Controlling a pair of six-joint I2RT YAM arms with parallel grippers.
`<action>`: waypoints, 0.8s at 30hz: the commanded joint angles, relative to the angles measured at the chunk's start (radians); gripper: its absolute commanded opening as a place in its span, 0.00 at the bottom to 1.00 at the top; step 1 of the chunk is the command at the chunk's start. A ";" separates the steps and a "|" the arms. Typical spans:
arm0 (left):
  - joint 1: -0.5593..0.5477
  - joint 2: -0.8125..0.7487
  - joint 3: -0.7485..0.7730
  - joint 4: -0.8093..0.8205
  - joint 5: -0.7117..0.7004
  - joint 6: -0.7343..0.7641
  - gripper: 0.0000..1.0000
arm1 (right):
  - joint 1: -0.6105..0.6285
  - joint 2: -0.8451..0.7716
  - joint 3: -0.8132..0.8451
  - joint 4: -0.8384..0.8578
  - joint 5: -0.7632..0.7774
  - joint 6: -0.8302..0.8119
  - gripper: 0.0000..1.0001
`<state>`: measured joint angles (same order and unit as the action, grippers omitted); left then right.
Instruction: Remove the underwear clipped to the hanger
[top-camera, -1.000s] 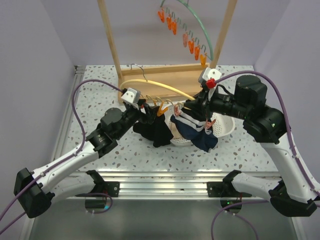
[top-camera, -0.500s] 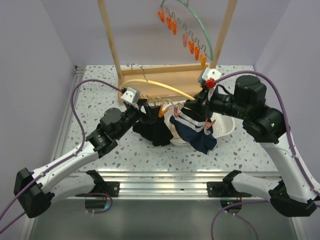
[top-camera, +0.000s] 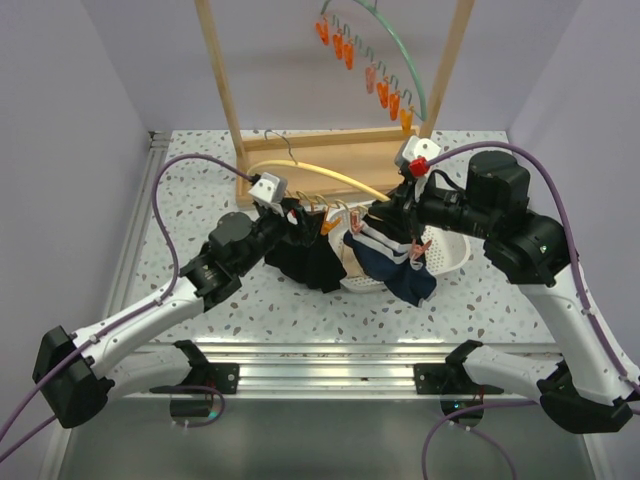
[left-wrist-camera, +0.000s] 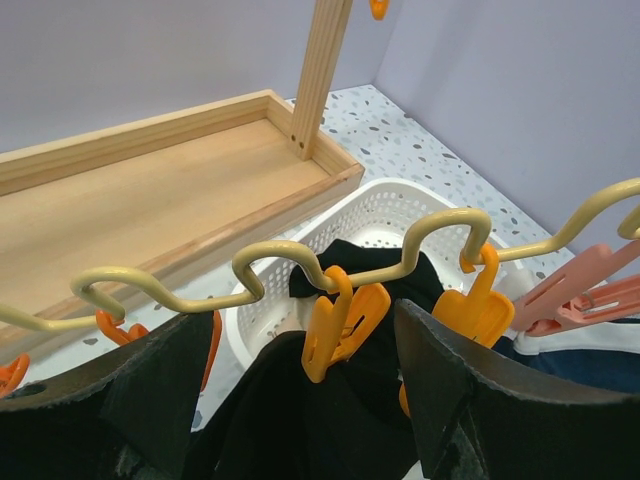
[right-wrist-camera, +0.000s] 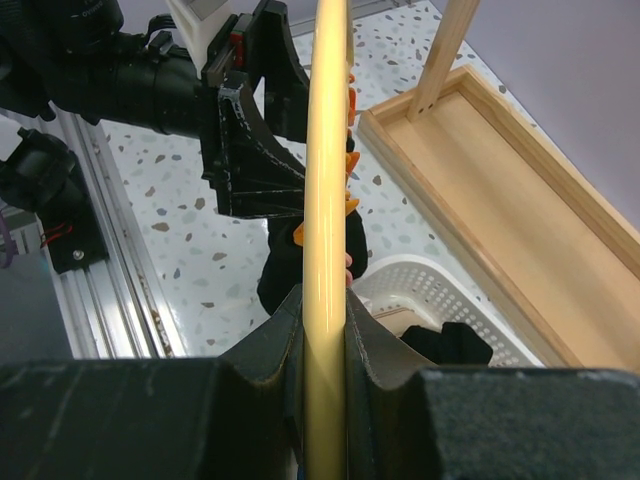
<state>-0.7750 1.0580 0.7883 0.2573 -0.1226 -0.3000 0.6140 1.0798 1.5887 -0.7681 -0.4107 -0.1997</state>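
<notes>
A yellow wavy hanger (top-camera: 318, 176) is held over the table. My right gripper (right-wrist-camera: 325, 330) is shut on its bar (right-wrist-camera: 325, 180); it also shows in the top view (top-camera: 397, 205). Black underwear (top-camera: 305, 258) hangs from an orange clip (left-wrist-camera: 340, 322). Navy underwear with white trim (top-camera: 392, 264) hangs from a pink clip (left-wrist-camera: 585, 295) over a white basket (top-camera: 448, 252). My left gripper (left-wrist-camera: 303, 318) is open, one finger (left-wrist-camera: 130, 400) on each side of the orange clip. Another black garment (right-wrist-camera: 455, 340) lies in the basket.
A wooden rack with two posts (top-camera: 222, 80) and a flat base tray (left-wrist-camera: 150, 190) stands behind the hanger. A green hanger with orange and pink clips (top-camera: 385, 92) hangs from its top. Further orange clips (left-wrist-camera: 475, 305) sit along the yellow rail.
My left arm has moved forward and right, bringing its open fingers around the orange clip on the black underwear. The right gripper still holds the hanger, which shifted slightly.
</notes>
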 joint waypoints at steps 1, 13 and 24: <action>-0.018 0.002 0.025 0.063 0.002 -0.033 0.76 | 0.001 -0.012 0.013 0.155 -0.026 0.008 0.00; -0.038 0.069 0.032 0.114 -0.012 -0.044 0.76 | 0.001 -0.008 0.016 0.161 -0.022 0.016 0.00; -0.081 0.103 0.002 0.198 -0.146 0.015 0.66 | 0.000 -0.009 0.013 0.164 -0.011 0.020 0.00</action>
<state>-0.8288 1.1549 0.7891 0.3706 -0.2562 -0.3061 0.6102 1.0801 1.5814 -0.7799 -0.3923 -0.1936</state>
